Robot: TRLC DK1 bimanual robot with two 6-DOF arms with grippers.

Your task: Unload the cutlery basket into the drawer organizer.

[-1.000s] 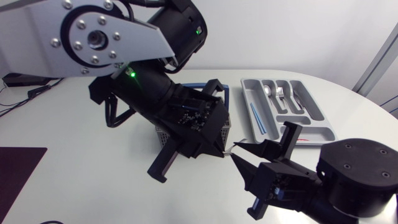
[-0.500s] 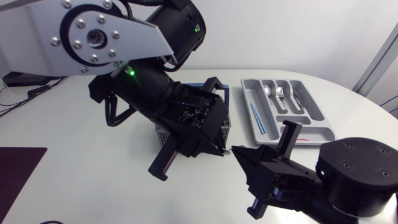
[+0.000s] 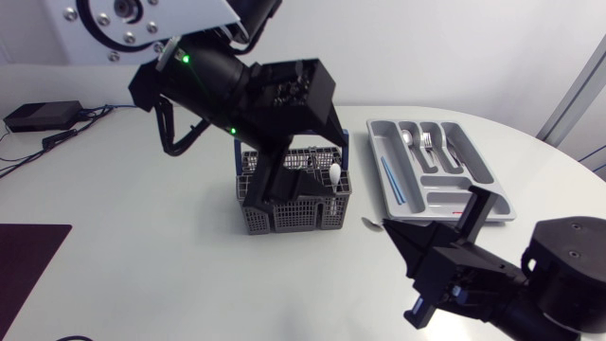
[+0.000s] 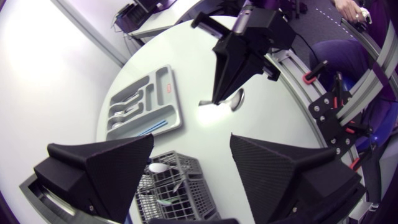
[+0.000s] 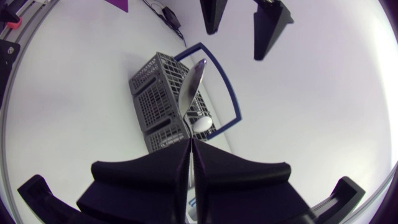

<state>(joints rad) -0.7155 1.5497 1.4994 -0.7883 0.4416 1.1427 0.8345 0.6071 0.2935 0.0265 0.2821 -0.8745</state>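
Our left arm point(image 3: 237, 90) hides part of the basket point(image 3: 295, 210); our right gripper point(image 5: 189, 142) covers the handle of the spoon point(image 5: 192, 84); cutlery point(image 3: 426, 142) in the tray point(image 3: 454, 197) is small but identifiable.

left gripper point(image 4: 191, 142) spread over basket point(image 4: 173, 186); right gripper point(image 4: 217, 98) clasps spoon point(image 4: 236, 98)

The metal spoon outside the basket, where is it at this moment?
In the head view the spoon is clamped in the right pincer, between the cutlery basket on its left and the near end of the drawer organizer.

left tool point(image 4: 191, 140) spread wide, right tool point(image 5: 189, 152) pinched closed.
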